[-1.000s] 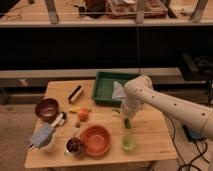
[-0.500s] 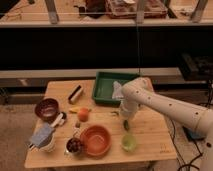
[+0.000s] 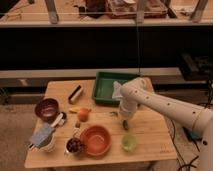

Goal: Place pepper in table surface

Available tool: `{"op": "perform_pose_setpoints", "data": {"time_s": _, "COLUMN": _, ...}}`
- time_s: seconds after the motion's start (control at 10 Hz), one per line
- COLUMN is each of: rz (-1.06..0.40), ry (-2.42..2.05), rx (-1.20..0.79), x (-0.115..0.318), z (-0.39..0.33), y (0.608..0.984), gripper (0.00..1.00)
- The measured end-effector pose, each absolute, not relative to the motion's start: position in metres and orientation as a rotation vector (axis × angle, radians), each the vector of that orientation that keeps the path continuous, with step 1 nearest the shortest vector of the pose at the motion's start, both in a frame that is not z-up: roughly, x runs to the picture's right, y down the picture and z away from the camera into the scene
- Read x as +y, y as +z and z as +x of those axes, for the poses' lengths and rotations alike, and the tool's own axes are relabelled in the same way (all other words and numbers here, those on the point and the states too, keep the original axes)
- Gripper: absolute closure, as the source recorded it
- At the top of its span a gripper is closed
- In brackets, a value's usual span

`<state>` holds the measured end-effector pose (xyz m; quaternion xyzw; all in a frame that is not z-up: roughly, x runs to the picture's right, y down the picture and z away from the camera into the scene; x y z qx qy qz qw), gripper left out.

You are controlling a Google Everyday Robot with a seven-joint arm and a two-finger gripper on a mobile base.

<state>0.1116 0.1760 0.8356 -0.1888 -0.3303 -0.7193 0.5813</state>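
Wooden planks make up the desk [image 3: 150, 135], and the white arm reaches across it from the right, bending down so that the hand [image 3: 125, 120] hangs low over the boards just in front of the green tray [image 3: 102, 87]. A small dark shape at the tip of the hand, at or just above the wood, looks like the pepper [image 3: 125, 124]; whether it already rests on the desk or is a little clear of it cannot be told. Nor can it be told whether the hand is pinching it or has spread. Judging by this, the placing step is at its end: the pepper is brought to a bare patch between the tray, the orange bowl [image 3: 96, 140] and the pale green cup [image 3: 129, 143]. The next move probably calls for lifting straight up so the pepper is not dragged, and keeping clear of the cup just below.
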Motion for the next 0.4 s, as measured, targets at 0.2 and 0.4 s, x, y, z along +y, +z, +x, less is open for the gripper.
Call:
{"op": "perform_pose_setpoints", "data": {"time_s": 0.2, "rz": -0.406, "ry": -1.662, "rx": -0.794, "x": 0.168, "z": 0.108, "y": 0.834, "gripper": 0.2}}
{"op": "perform_pose_setpoints", "data": {"time_s": 0.4, "rz": -0.327, "ry": -1.612, "rx": -0.827, "x": 0.15, "z": 0.106, "y": 0.828, "gripper": 0.2}}
